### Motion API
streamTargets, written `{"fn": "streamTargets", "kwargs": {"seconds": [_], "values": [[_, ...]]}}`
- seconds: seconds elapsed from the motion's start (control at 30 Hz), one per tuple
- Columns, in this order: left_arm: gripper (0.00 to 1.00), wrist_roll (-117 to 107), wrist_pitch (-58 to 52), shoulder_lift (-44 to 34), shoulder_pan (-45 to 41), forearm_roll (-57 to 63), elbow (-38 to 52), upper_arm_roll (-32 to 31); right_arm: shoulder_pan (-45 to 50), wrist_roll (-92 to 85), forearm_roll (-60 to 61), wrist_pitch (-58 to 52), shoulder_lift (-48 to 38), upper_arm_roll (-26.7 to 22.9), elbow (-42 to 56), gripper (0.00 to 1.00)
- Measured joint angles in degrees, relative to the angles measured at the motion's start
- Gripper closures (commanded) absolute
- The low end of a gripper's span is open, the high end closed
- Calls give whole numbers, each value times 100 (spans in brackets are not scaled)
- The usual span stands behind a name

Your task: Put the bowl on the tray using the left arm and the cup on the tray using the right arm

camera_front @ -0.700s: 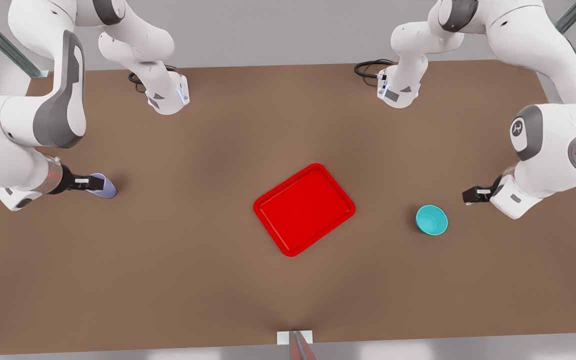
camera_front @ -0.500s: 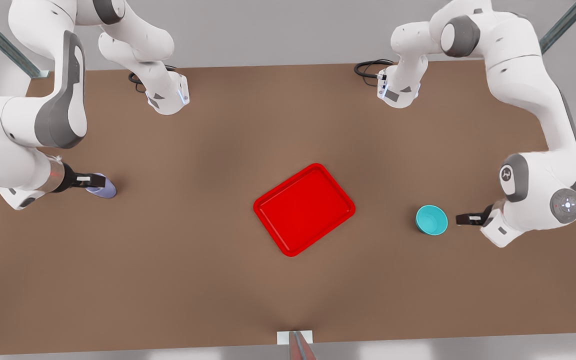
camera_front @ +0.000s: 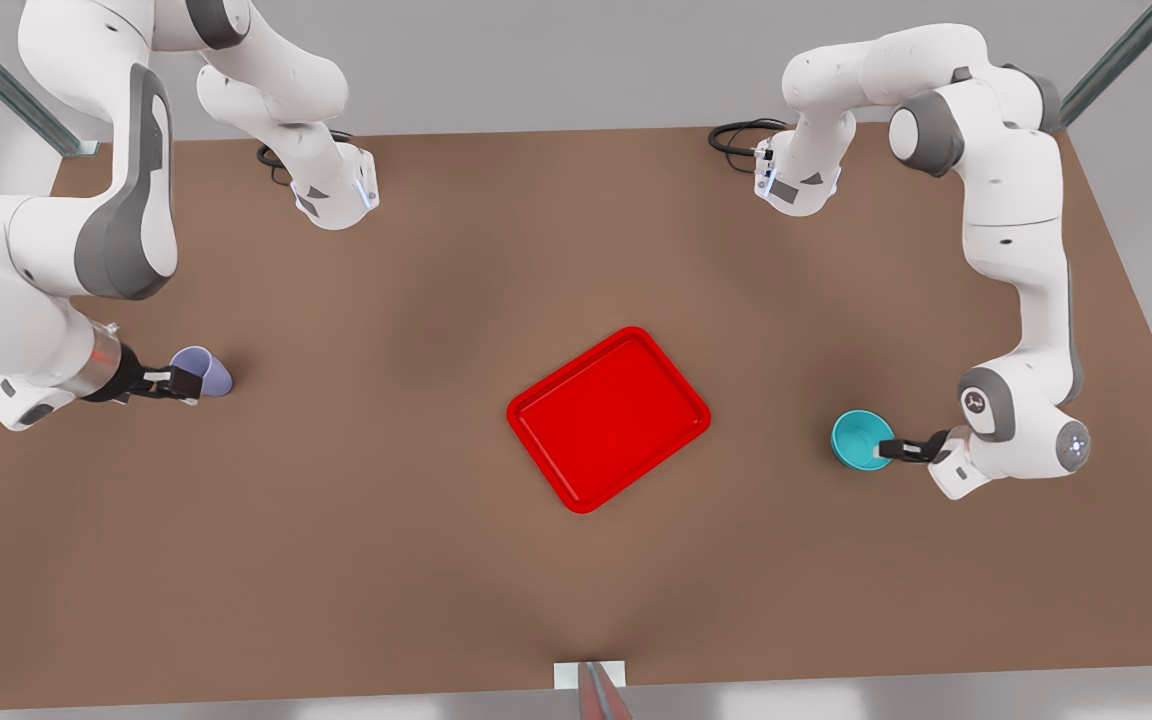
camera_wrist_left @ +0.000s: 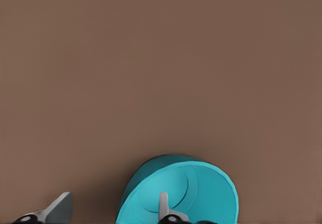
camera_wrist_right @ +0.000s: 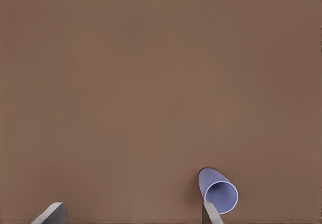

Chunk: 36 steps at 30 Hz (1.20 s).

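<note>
Now left claw (camera_front: 886,450) straddles bowl (camera_front: 858,438) rim; cup (camera_front: 201,370) beside right claw (camera_front: 176,381).

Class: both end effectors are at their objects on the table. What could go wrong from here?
1. The left end effector straddles the bowl rim; a thin rim pinch could slip or tilt it.
2. The right end effector reaches the cup off-centre in the right wrist view; it may knock it aside, far from the tray.
</note>
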Motion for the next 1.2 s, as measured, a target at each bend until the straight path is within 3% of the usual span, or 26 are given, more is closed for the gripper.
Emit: {"fn": "streamTargets", "kwargs": {"seconds": [0.37,0.7,0.8,1.0,1.2], "values": [[76,-21,-107,113,0,-135,44,0,-2,9,0,-19,7,0,-9,0],[79,-72,-204,92,-26,-223,61,-61,-1,70,1,-27,17,0,0,0],[79,-194,-279,-43,-110,-299,62,-391,-1,79,9,-28,13,0,0,0],[79,-1684,-265,-481,-1194,-355,69,-661,-4,62,50,25,15,-51,-43,0],[79,-2780,-171,-462,-2336,-791,264,-730,-212,-148,26,809,-149,-124,-870,0]]}}
